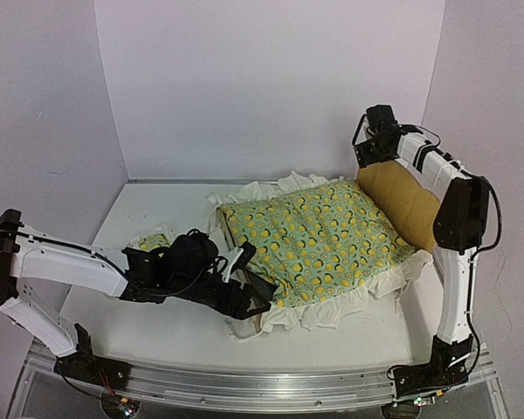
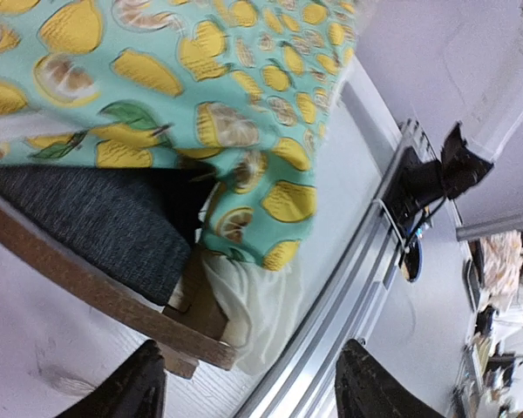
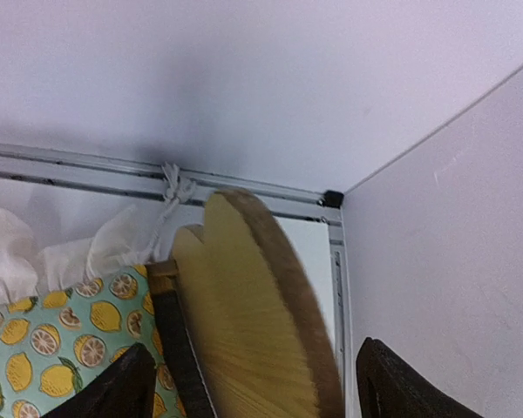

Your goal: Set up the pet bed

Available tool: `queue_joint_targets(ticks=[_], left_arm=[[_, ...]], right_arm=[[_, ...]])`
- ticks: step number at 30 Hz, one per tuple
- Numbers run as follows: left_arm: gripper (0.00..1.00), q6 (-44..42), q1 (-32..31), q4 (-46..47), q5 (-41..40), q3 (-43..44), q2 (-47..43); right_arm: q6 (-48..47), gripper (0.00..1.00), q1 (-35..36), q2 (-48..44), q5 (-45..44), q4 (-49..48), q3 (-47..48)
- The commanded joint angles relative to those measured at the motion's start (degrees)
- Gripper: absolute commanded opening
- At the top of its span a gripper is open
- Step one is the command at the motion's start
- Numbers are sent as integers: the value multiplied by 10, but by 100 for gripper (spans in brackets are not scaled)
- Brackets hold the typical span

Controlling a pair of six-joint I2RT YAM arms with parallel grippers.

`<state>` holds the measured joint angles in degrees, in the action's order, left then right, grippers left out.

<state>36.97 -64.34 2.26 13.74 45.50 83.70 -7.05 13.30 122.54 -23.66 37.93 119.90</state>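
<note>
The pet bed stands on the table with its rounded plywood headboard (image 1: 406, 202) at the right. A lemon-print quilt (image 1: 319, 237) with a white ruffle covers most of it. My left gripper (image 1: 255, 284) is at the bed's near-left foot corner. In the left wrist view it is open (image 2: 253, 396), with the wooden rail (image 2: 96, 300) and dark grey base (image 2: 87, 218) just ahead under the lifted quilt edge (image 2: 244, 209). My right gripper (image 1: 373, 155) hovers over the headboard's far end. It is open (image 3: 261, 392) and straddles the headboard (image 3: 244, 322) without touching it.
A small matching pillow (image 1: 153, 237) lies left of the bed, partly behind my left arm. White walls close in the back and both sides; the right wall (image 3: 453, 261) is close beside the headboard. A metal rail (image 1: 244, 384) runs along the near edge.
</note>
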Motion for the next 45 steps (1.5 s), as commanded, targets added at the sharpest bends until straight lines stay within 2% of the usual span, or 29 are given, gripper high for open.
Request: queue_joint_targets(ticks=[1, 4, 8, 10, 13, 15, 18, 20, 23, 26, 28, 31, 32, 34, 36, 39, 41, 45], left_arm=[[76, -41, -1, 39, -30, 20, -55], [84, -64, 45, -36, -69, 16, -125], [91, -62, 180, -63, -33, 3, -180], [91, -64, 245, -64, 0, 17, -172], [85, -50, 306, -61, 81, 52, -116], [77, -47, 312, -50, 128, 79, -69], [70, -49, 313, -25, 170, 99, -13], [74, -59, 313, -25, 167, 119, 15], [75, -67, 306, -25, 188, 146, 57], [70, -73, 276, -25, 185, 154, 73], [64, -75, 250, -39, 154, 149, 62], [49, -109, 190, -73, 56, 137, 14], [47, -122, 168, -85, 21, 130, -5], [49, -144, 135, -98, -11, 124, -28], [56, -138, 128, -103, 1, 120, -32], [64, -133, 127, -113, 19, 138, -8], [63, -132, 127, -117, 5, 145, 0], [57, -118, 131, -104, -48, 125, -42]], right_arm=[[-44, 95, 8, 11, -32, 2, 99], [-39, 98, 8, -27, -102, 46, 113], [48, 98, 10, -141, -112, 108, 37], [114, 98, 12, -212, -61, 134, -33], [179, 98, 20, -337, 134, 132, -190], [216, 98, 31, -406, 274, 100, -291], [254, 93, 86, -471, 357, 86, -397], [272, 92, 119, -500, 354, 124, -440], [325, 91, 123, -555, 358, 163, -515], [360, 92, 123, -616, 317, 180, -580], [368, 94, 123, -640, 279, 193, -598], [360, 93, 124, -646, 285, 190, -599], [349, 90, 123, -639, 314, 181, -596], [329, 86, 130, -620, 411, 136, -596], [327, 84, 178, -603, 432, 76, -599], [326, 83, 296, -541, 360, 27, -578], [329, 82, 365, -495, 280, 4, -557], [327, 73, 465, -387, 165, -40, -505]])
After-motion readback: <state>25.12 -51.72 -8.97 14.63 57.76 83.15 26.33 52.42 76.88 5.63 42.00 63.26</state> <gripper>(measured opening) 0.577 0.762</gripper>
